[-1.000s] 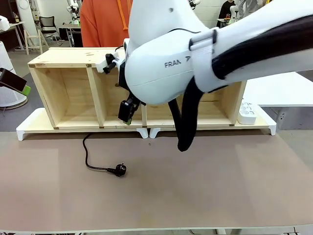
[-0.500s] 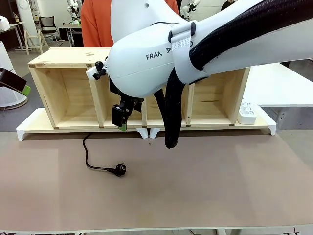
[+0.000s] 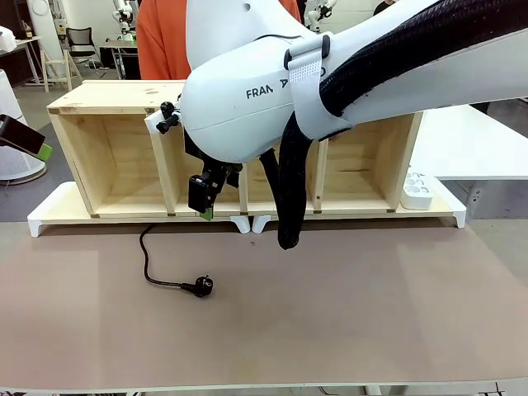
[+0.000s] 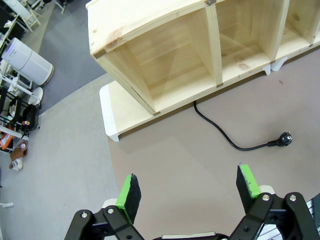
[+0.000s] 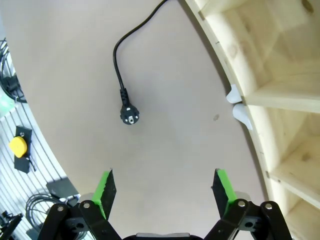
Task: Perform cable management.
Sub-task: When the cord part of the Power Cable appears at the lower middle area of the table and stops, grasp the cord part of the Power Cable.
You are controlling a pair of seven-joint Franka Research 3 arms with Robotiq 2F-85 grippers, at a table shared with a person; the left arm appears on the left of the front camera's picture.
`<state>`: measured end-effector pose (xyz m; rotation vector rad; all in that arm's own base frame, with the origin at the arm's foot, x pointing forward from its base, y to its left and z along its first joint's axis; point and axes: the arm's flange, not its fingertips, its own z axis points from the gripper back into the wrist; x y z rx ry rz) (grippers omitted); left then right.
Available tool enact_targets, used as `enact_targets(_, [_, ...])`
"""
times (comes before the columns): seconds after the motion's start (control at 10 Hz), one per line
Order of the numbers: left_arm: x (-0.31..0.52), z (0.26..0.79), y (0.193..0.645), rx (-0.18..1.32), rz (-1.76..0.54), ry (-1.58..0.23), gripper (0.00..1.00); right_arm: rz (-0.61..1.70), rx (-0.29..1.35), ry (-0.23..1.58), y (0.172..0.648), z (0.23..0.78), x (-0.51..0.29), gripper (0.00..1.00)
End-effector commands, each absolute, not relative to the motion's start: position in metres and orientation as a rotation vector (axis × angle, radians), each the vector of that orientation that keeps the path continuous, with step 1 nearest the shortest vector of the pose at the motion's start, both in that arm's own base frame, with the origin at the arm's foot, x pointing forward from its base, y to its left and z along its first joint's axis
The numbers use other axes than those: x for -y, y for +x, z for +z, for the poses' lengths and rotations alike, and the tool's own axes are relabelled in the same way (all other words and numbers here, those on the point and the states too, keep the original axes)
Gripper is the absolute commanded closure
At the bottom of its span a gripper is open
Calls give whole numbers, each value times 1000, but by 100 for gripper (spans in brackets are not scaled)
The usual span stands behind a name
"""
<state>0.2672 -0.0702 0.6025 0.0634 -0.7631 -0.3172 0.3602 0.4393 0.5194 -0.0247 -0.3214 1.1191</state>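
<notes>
- Left gripper point(image 4: 188, 184): jaws wide apart, nothing between them; it hangs high off the table's left side, probably to keep out of the way; its camera looks down on the shelf's left end and the cable.
- Shelf point(image 3: 107, 96): wooden, its open compartments face the robot; it sits on a white base along the far side of the table point(image 3: 346, 330); a person point(image 3: 169, 37) in orange stands behind it.
- Cable point(image 3: 147, 262): comes out from under the shelf near its leftmost divider; curls loosely over the bare table; ends in the plug point(image 3: 204, 285), which lies flat and apart from everything; slack and untidied, so the job looks barely begun.
- Right gripper point(image 3: 205, 206): jaws fully apart and empty; it points down in front of the shelf's second compartment, above the plug; probably lining up to take the cable near that end.
- Strip point(image 3: 417, 191): white, at the shelf's right end, well apart from the plug.
</notes>
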Motion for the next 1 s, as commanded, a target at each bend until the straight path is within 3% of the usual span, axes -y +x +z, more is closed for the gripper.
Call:
enact_targets(0.0, [69,602,266,756,-321,64,0,1124,322,-23,360,516,-439,0])
enact_targets(0.4, [69,602,266,756,-321,64,0,1152,319,-34,365,520,-446,0])
enact_targets(0.9, [69,602,266,756,-321,64,0,1338,164,3,395,477,-513,0])
